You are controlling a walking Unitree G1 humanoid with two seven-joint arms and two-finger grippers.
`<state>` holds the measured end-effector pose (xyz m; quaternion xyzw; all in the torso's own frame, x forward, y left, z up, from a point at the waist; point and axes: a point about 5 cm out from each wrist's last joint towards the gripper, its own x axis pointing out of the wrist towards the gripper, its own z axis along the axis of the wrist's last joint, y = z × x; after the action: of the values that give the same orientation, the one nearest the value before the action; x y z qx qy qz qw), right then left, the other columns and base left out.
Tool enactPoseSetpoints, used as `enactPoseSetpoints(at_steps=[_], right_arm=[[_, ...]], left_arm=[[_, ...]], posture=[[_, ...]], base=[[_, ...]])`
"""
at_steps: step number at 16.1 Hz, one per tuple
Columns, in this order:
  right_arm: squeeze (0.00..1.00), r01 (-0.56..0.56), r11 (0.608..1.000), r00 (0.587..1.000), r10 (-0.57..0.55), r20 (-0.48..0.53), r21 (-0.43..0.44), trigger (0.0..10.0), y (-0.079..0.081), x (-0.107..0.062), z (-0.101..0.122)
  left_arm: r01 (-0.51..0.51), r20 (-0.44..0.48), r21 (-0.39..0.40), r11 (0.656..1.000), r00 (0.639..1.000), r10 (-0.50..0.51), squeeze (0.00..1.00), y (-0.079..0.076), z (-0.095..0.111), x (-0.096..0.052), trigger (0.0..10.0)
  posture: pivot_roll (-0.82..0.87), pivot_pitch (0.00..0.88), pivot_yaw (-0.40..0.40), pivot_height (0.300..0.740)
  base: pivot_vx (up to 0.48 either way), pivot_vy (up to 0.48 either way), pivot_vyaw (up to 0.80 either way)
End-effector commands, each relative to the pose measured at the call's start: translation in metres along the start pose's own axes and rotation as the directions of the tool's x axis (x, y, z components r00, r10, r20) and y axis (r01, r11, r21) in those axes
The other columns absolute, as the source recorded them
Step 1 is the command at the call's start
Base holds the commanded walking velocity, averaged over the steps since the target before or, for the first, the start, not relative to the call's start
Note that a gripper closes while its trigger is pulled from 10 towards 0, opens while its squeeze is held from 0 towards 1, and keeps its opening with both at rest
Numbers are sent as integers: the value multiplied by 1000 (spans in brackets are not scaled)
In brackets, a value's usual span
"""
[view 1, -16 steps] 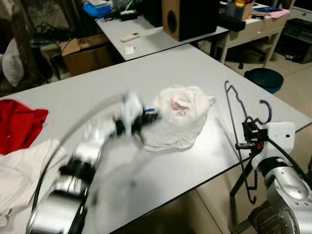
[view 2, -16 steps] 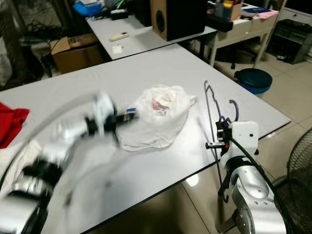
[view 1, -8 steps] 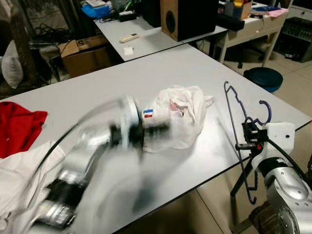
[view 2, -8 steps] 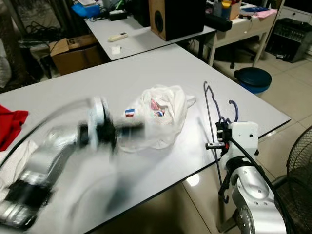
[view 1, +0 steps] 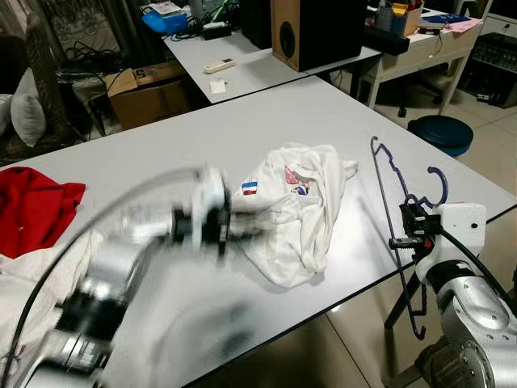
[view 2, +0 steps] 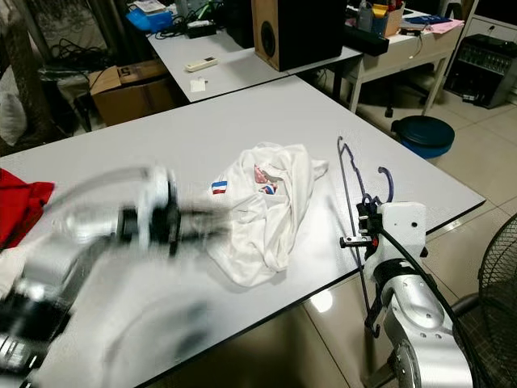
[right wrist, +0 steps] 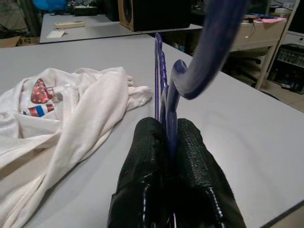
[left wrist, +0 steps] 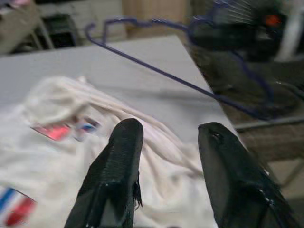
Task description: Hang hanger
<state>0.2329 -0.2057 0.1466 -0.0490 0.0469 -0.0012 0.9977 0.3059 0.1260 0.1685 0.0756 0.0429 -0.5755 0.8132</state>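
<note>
In the left eye view, a white shirt [view 1: 295,212] was spread on the grey table [view 1: 161,153]. The left gripper [view 1: 242,224] was seen blurred at the shirt's left edge, and its contact with the cloth could not be judged there. A blue hanger [view 1: 398,234] was held upright at the table's right edge by the right gripper [view 1: 414,229]. A red cloth [view 1: 32,206] lay at the far left, and a speaker [view 1: 315,31] stood on a second table behind.

In the left wrist view, the left fingers [left wrist: 118,175] were spread apart with nothing between them, just above the shirt [left wrist: 52,137], the hanger [left wrist: 180,80] lying beyond.

In the right wrist view, the right fingers [right wrist: 147,180] were clamped on the hanger [right wrist: 166,90], with the shirt [right wrist: 66,114] beside.
</note>
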Motion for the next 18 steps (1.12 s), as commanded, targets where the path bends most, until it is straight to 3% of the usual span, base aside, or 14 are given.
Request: enactPoseSetpoints(at_steps=[1, 4, 5, 6, 7, 8, 12, 14, 15, 16, 17, 18], right_arm=[[0, -8, 1000, 1000, 8, 10, 4, 10000, 2, 1, 1], [0, 15, 1000, 1000, -15, -5, 11, 10000, -2, -2, -1], [0, 24, 1000, 1000, -24, -11, 14, 10000, -4, -3, -1], [0, 26, 1000, 1000, -26, -11, 15, 10000, -5, -4, 0], [0, 30, 999, 999, -30, -12, 13, 10000, -7, -7, 0], [0, 34, 999, 999, -34, -15, 10, 10000, -8, -8, 0], [0, 41, 999, 999, -41, -20, -7, 10000, -10, -12, 1], [0, 39, 999, 999, -39, -22, -11, 10000, -10, -12, 2], [0, 38, 999, 999, -38, -20, -14, 10000, -11, -11, 3], [0, 37, 999, 999, -37, -20, -15, 10000, -11, -11, 3], [0, 36, 999, 999, -37, -20, -16, 10000, -11, -12, 3], [0, 36, 999, 999, -37, -20, -16, 10000, -11, -12, 3]], left_arm=[[-40, -31, -27, 999, 999, 39, 1000, 3, -7, -2, 10000], [-55, -82, -112, 992, 996, 46, 1000, -10, -23, 27, 10000], [-99, -90, -160, 982, 992, 85, 1000, -14, -30, 44, 10000], [-124, -100, -176, 977, 989, 108, 1000, -15, -33, 50, 10000], [-163, -127, -200, 966, 982, 139, 180, -17, -39, 59, 10000], [-190, -145, -200, 961, 976, 163, 0, -17, -42, 63, 10000], [-311, -275, -88, 946, 921, 277, 0, -16, -63, 73, 10000], [-305, -284, -107, 946, 922, 265, 0, -18, -66, 76, 10000], [-325, -301, -88, 942, 910, 285, 0, -17, -69, 75, 3961], [-338, -304, -78, 938, 904, 301, 0, -15, -70, 75, 3961], [-350, -304, -68, 934, 899, 315, 0, -13, -71, 74, 588], [-351, -304, -67, 934, 899, 316, 0, -13, -71, 74, 588]], posture=[[-44, 0, 119, 740], [-58, 0, 127, 740], [-68, 0, 132, 740], [-77, 0, 135, 740], [-88, 0, 137, 740], [-95, 0, 137, 740], [-121, 0, 140, 740], [-124, 0, 139, 740], [-125, 0, 139, 740], [-125, 0, 139, 740], [-124, 0, 138, 740], [-124, 0, 138, 740]], base=[[0, 0, 0], [0, 0, 0], [0, 0, 0], [0, 0, 0], [0, 0, 0], [0, 0, 0], [0, 0, 0], [0, 0, 0], [0, 0, 0], [0, 0, 0], [0, 0, 0], [0, 0, 0]])
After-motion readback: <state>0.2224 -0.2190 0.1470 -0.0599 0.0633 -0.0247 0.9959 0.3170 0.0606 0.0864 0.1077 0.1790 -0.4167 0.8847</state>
